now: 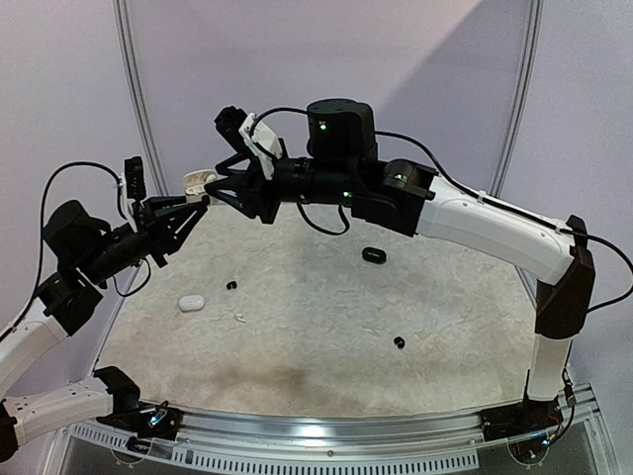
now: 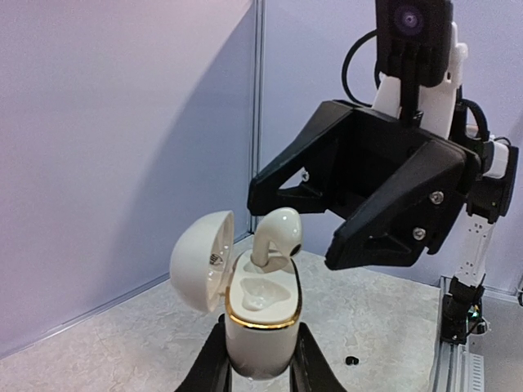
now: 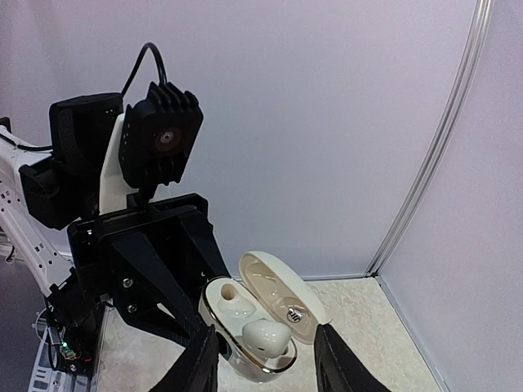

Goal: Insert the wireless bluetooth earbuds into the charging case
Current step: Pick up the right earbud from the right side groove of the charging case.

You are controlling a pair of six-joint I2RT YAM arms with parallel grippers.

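My left gripper (image 1: 201,201) is shut on a white charging case (image 2: 260,331) with a gold rim and holds it upright above the table's far left. The case lid (image 2: 200,260) is open. One white earbud (image 2: 276,237) stands stem-down in the far slot, its head sticking up. The near slot (image 2: 260,294) is empty. My right gripper (image 1: 223,186) is open, its fingers spread on either side of the earbud (image 3: 265,336) without touching it. The case also shows in the right wrist view (image 3: 219,325).
On the table lie a closed white case (image 1: 192,303), a black case (image 1: 374,255), two black earbuds (image 1: 231,287) (image 1: 400,342) and a tiny white piece (image 1: 240,318). White walls and a corner post (image 2: 257,106) stand close behind the grippers.
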